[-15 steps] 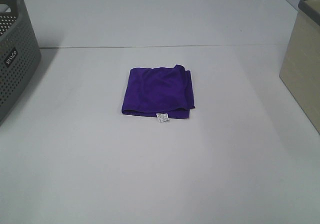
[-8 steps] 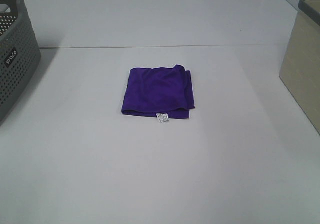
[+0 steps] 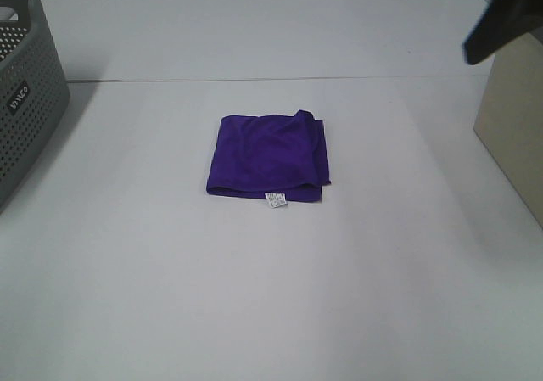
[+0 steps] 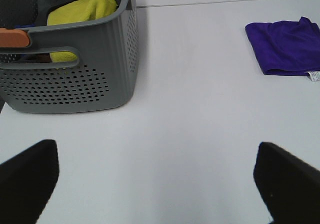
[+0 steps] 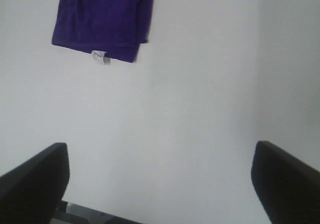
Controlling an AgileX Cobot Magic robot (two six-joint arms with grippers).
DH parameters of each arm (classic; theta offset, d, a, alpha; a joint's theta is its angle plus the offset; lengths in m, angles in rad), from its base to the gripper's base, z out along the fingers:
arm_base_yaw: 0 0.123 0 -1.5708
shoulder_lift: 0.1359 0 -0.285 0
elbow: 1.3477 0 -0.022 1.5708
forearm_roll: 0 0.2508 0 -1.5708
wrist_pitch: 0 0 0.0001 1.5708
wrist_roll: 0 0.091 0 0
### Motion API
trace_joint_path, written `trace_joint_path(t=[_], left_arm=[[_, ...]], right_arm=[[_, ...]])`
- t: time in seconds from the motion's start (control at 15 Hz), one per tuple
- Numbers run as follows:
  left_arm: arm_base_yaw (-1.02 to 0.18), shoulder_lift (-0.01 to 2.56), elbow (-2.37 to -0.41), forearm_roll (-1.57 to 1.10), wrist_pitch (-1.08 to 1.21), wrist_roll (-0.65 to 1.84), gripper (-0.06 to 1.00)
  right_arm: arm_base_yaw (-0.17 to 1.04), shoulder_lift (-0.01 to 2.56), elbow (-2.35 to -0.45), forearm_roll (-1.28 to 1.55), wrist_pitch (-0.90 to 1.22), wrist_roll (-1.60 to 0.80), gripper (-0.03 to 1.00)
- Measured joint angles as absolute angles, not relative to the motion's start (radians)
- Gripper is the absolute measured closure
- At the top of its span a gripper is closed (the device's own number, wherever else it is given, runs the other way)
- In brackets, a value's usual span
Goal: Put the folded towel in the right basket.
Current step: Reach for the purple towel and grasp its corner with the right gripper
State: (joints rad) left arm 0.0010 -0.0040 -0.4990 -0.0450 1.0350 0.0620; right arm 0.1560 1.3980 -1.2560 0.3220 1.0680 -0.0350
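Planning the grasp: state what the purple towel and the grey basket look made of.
Purple towel: soft fabric, probably microfibre, matte, with limp folds and a sewn tag. Grey basket: moulded plastic by the look, matte, with regular holes and a rigid handle slot.

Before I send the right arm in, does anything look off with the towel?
Nothing stands out. The purple towel lies flat and folded on the table, white tag poking out at the near edge, one far corner rumpled. The left gripper and right gripper are open, clear of it.
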Motion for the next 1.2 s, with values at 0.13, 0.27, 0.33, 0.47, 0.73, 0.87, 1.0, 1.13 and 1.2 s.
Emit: trace_joint_path(t=[0.13, 0.27, 0.33, 0.47, 0.73, 0.87, 1.0, 1.13, 1.2], left_arm=[[0.001, -0.004, -0.499, -0.048, 1.035, 0.062, -0.05], [0.001, -0.004, -0.499, -0.048, 1.035, 0.062, -0.05], [0.001, -0.004, -0.499, -0.048, 1.035, 0.062, -0.05], [0.001, -0.004, -0.499, -0.048, 1.035, 0.062, -0.05], [0.001, -0.004, -0.499, -0.048, 1.035, 0.062, -0.05], [0.001, -0.004, -0.499, -0.048, 1.035, 0.062, -0.05], [0.001, -0.004, -0.499, -0.048, 1.035, 0.062, -0.05], [0.001, -0.004, -0.499, -0.048, 1.035, 0.062, -0.05], [0.001, -0.004, -0.499, -0.048, 1.035, 0.062, -0.05]], right_arm=[[0.21, 1.563, -1.335, 0.345, 1.03, -0.035, 0.02], [0.234, 1.785, -1.463, 0.431, 1.022, -0.058, 0.02], [0.235, 1.876, -1.52, 0.461, 1.02, -0.072, 0.02], [0.235, 2.036, -1.637, 0.502, 1.014, -0.094, 0.02], [0.235, 2.272, -1.809, 0.51, 0.996, -0.095, 0.03], [0.235, 2.332, -1.851, 0.509, 0.962, -0.095, 0.03], [0.234, 2.381, -1.889, 0.507, 0.925, -0.095, 0.04], [0.226, 2.403, -1.898, 0.502, 0.916, -0.095, 0.04], [0.216, 2.418, -1.898, 0.501, 0.92, -0.092, 0.04]])
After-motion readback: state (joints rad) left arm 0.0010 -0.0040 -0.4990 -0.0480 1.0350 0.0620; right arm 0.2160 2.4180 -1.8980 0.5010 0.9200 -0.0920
